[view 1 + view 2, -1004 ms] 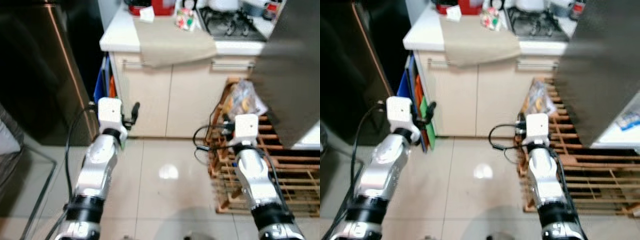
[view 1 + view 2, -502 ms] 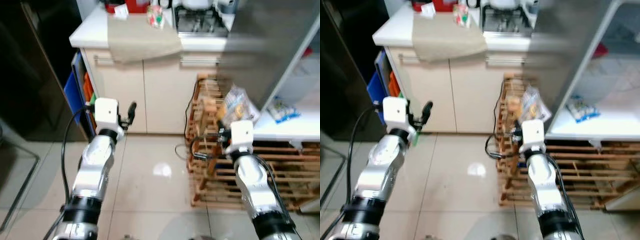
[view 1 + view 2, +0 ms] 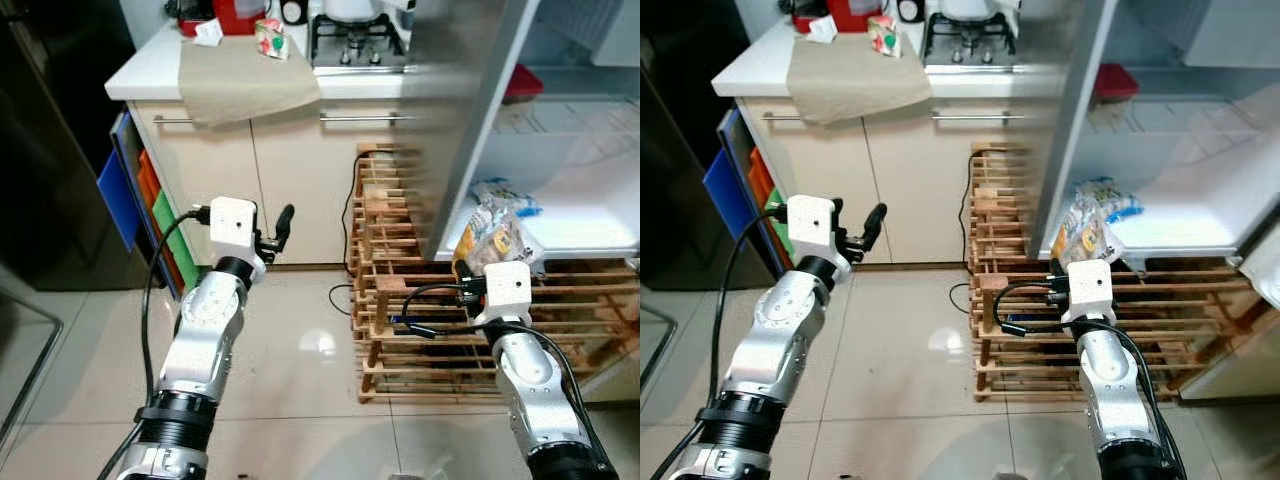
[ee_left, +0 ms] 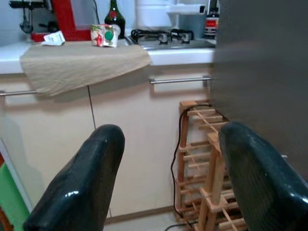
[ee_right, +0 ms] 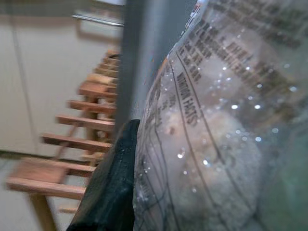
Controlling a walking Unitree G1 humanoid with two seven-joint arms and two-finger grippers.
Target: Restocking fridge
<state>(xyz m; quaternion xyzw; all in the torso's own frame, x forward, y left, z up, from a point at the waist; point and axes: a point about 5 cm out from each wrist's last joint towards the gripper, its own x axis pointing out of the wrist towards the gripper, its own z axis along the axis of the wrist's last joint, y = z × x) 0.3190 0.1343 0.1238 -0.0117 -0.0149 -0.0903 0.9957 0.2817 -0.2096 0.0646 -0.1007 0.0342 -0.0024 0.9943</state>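
My right gripper (image 3: 487,264) is shut on a clear plastic bag of pale baked goods (image 3: 495,243), raised just in front of the open fridge's white lower shelf (image 3: 590,215). The bag (image 5: 207,120) presses against one black finger (image 5: 113,187) in the right wrist view and hides the other. A blue and white packet (image 3: 502,192) lies on that shelf behind the bag. Higher inside sits a red-lidded container (image 3: 522,82). My left gripper (image 3: 276,228) is open and empty, held out before the cream cabinet (image 4: 120,125), its two fingers (image 4: 84,187) spread wide.
The grey fridge side wall stands between counter and shelves. A wooden slatted rack (image 3: 395,300) with a black cable stands on the floor below it. The counter holds a beige cloth (image 3: 245,80) and a stove (image 3: 355,40). Coloured boards (image 3: 140,200) lean at the left.
The whole view has swung to the right, bringing the fridge's inside into sight. Both arms keep their pose, and the bag stays in the right gripper.
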